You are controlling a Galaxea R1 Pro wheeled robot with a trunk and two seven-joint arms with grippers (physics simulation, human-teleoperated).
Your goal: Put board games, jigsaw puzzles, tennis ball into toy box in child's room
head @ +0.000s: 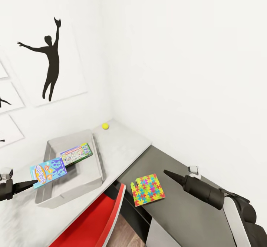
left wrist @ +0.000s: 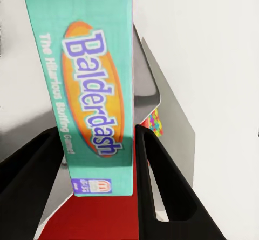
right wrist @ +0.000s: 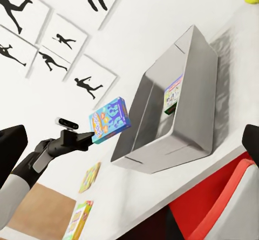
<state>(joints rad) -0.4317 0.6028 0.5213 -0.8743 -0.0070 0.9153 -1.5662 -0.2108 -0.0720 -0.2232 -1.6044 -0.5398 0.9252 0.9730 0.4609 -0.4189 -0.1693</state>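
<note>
My left gripper [head: 33, 182] is shut on a light blue board game [head: 48, 172] with an orange oval logo, holding it tilted just above the near end of the grey toy box [head: 94, 165]. In the left wrist view the board game [left wrist: 91, 88] sits between both black fingers [left wrist: 162, 186]. A second board game [head: 76, 154] with a green edge leans inside the box. The yellow tennis ball [head: 105, 126] lies on the table in the corner beyond the box. A jigsaw puzzle [head: 148, 189] lies flat on the darker table [head: 185, 217], just left of my open, empty right gripper [head: 167, 173].
A red chair [head: 92, 221] stands tucked under the table's front edge. White walls close in behind and to the right, with black silhouette pictures [head: 50, 60] on the left one. Two flat colourful items [right wrist: 86, 197] lie on the white table beyond my left arm.
</note>
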